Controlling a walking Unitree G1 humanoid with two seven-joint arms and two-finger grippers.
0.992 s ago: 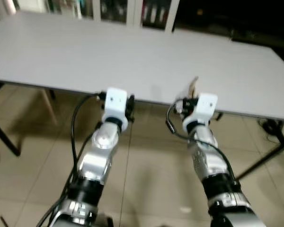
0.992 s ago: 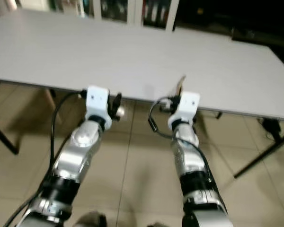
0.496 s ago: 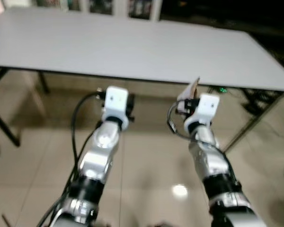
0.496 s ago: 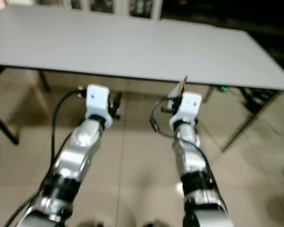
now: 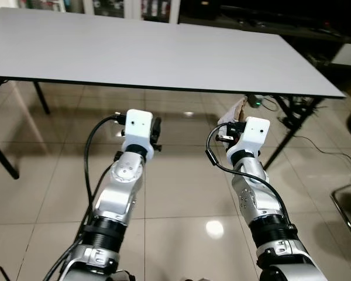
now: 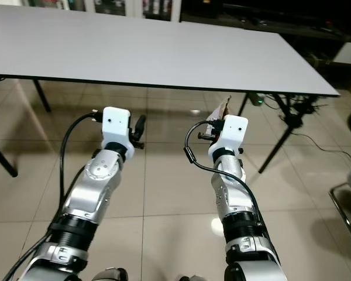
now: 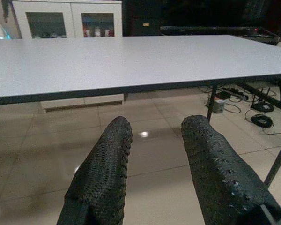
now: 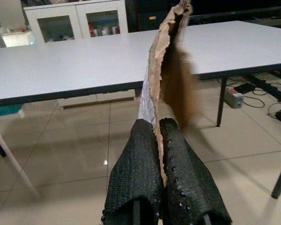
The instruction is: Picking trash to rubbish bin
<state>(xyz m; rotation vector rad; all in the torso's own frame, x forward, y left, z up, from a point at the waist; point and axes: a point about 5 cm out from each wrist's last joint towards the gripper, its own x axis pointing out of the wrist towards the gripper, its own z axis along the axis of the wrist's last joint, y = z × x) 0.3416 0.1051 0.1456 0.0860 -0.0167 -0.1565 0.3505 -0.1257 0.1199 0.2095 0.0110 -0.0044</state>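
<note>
My right gripper [image 8: 155, 131] is shut on a torn piece of brown paper trash [image 8: 168, 65], which stands up from between its black fingers. In the eye views that paper trash [image 5: 234, 111] pokes out ahead of the right wrist, level with the near edge of the grey table [image 5: 164, 52]. My left gripper [image 7: 152, 140] is held up beside it, open, with nothing between its fingers [image 7: 107, 164]. Both arms are raised in front of me over the tiled floor.
The long grey table [image 6: 152, 47] spans the view ahead on black legs [image 5: 278, 143]. Cables and a power strip [image 5: 263, 102] lie on the floor under its right end. White cabinets [image 7: 65, 18] stand behind it. A metal frame [image 5: 345, 211] sits at the far right.
The camera has pulled back and turned right, so the table now lies farther ahead. Both arms keep their pose, and the right gripper still holds the paper.
</note>
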